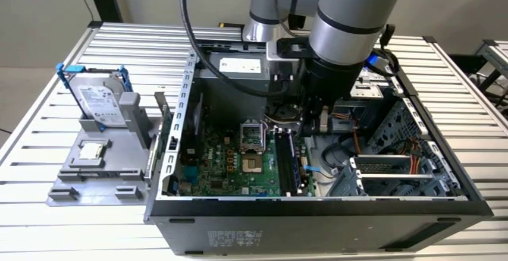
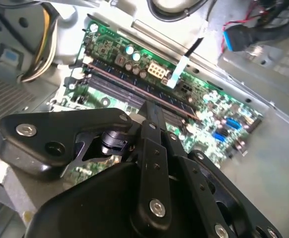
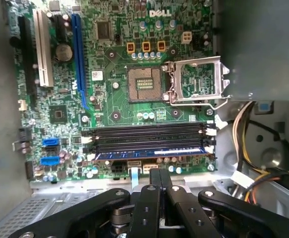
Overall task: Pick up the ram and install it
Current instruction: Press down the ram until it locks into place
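Note:
The ram (image 3: 149, 154), a thin blue-green stick, lies along the memory slot nearest my gripper on the green motherboard (image 3: 114, 106). White clips sit at both ends of that slot. My gripper (image 3: 159, 174) hangs inside the open computer case, and its two black fingers are pressed together with nothing between them. The tips are a little above the ram's middle; they do not touch it. In the exterior view the gripper (image 1: 311, 127) is low over the slots (image 1: 292, 161). In the second wrist view the fingertips (image 2: 153, 110) are over the long dark slots (image 2: 129, 84).
The processor socket (image 3: 145, 84) stands empty with its metal frame (image 3: 199, 82) flipped open. Bundled cables (image 3: 263, 183) and the case's drive cage (image 1: 393, 172) crowd one side. Outside the case, a grey stand holds a hard drive (image 1: 99, 97) and a small silver chip (image 1: 91, 150).

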Controlling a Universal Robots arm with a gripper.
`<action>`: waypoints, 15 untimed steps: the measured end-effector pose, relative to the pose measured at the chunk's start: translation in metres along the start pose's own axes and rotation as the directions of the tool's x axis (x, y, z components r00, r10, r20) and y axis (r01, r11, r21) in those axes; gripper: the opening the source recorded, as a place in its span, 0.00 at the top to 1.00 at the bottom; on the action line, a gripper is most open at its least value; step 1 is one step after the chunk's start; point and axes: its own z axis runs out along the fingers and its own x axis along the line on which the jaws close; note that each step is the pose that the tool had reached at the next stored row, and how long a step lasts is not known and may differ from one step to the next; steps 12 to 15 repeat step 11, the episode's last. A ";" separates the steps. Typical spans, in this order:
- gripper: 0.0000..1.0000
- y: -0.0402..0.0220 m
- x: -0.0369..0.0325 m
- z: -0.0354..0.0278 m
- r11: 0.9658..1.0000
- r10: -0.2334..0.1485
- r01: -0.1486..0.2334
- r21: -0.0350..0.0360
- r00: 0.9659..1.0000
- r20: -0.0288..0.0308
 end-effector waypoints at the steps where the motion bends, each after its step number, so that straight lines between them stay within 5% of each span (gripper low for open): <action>1: 1.00 0.0000 -0.0001 -0.0046 1.000 0.000 0.000 0.000 1.000 0.000; 4: 1.00 0.0000 -0.0004 -0.0180 1.000 0.000 0.000 0.000 1.000 0.000; 15: 1.00 -0.0001 -0.0003 -0.0184 1.000 0.000 0.000 0.000 1.000 0.000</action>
